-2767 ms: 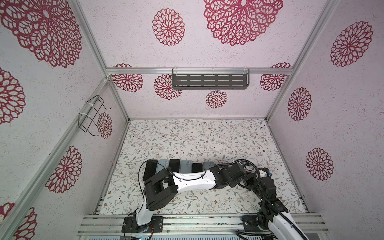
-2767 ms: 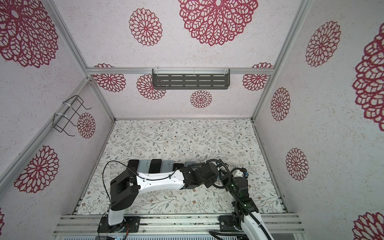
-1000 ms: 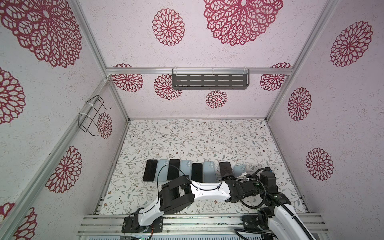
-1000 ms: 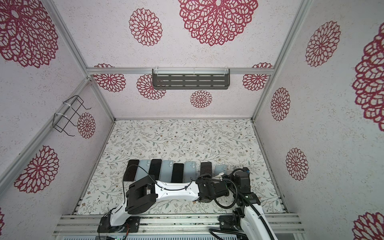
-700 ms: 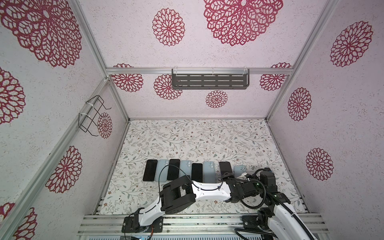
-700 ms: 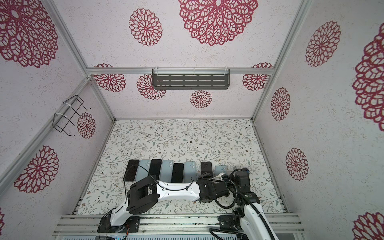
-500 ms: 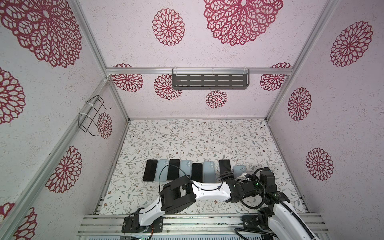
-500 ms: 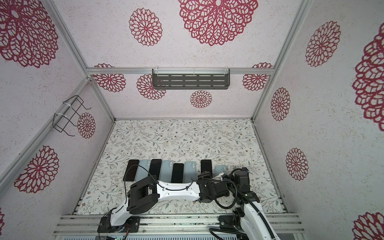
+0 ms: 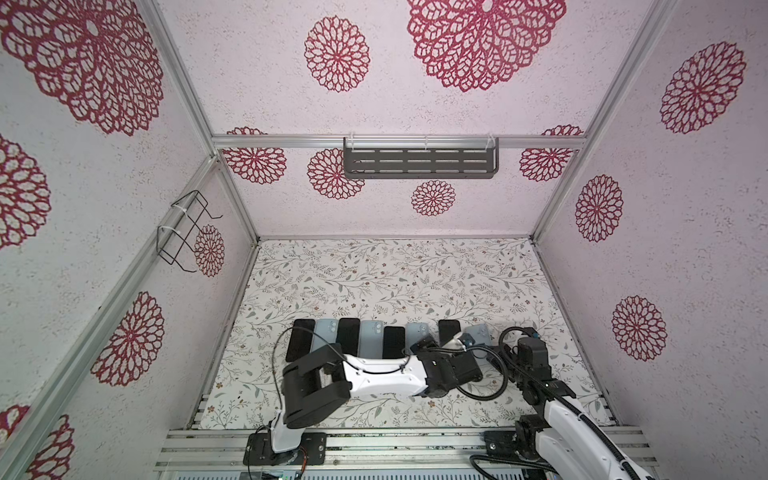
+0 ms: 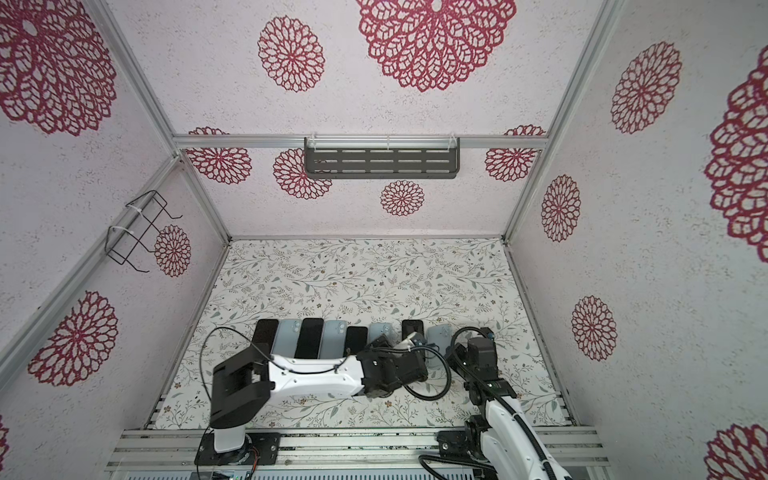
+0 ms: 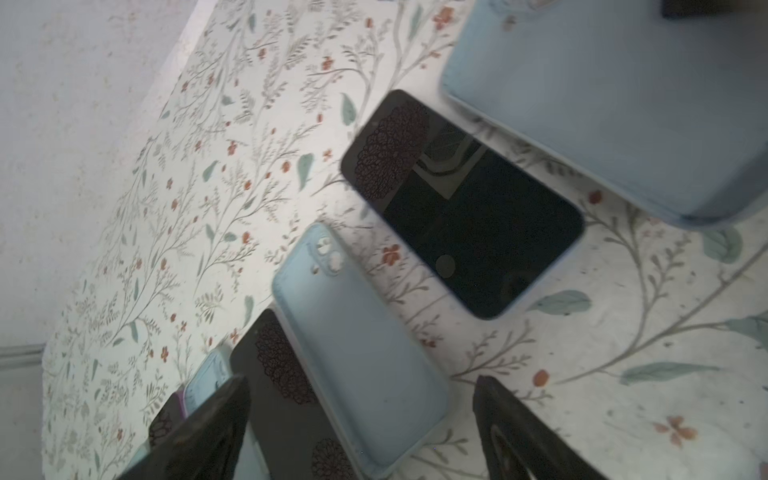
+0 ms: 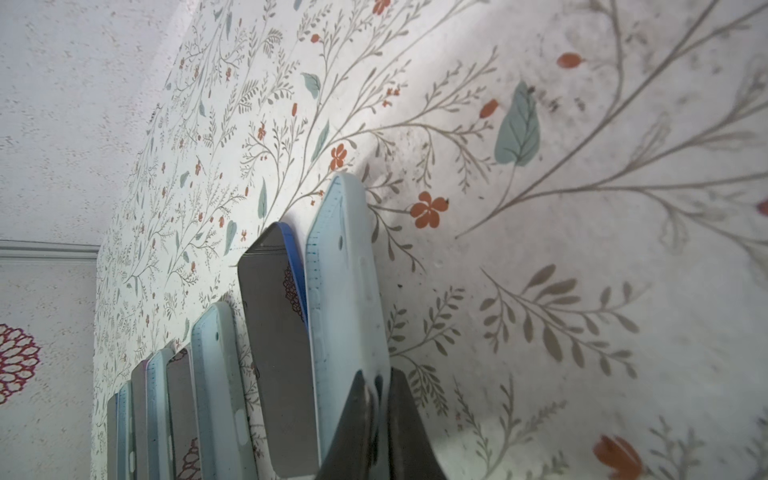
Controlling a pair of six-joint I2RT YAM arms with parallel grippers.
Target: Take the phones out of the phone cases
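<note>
Floral tabletop (image 9: 395,278) carries alternating phones (image 9: 348,336) and cases (image 9: 372,337) between medallion-papered walls (image 9: 665,249).

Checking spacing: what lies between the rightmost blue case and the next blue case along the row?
A black phone, screen up, lies flat between the rightmost blue case and the next blue case; both top views show it.
</note>
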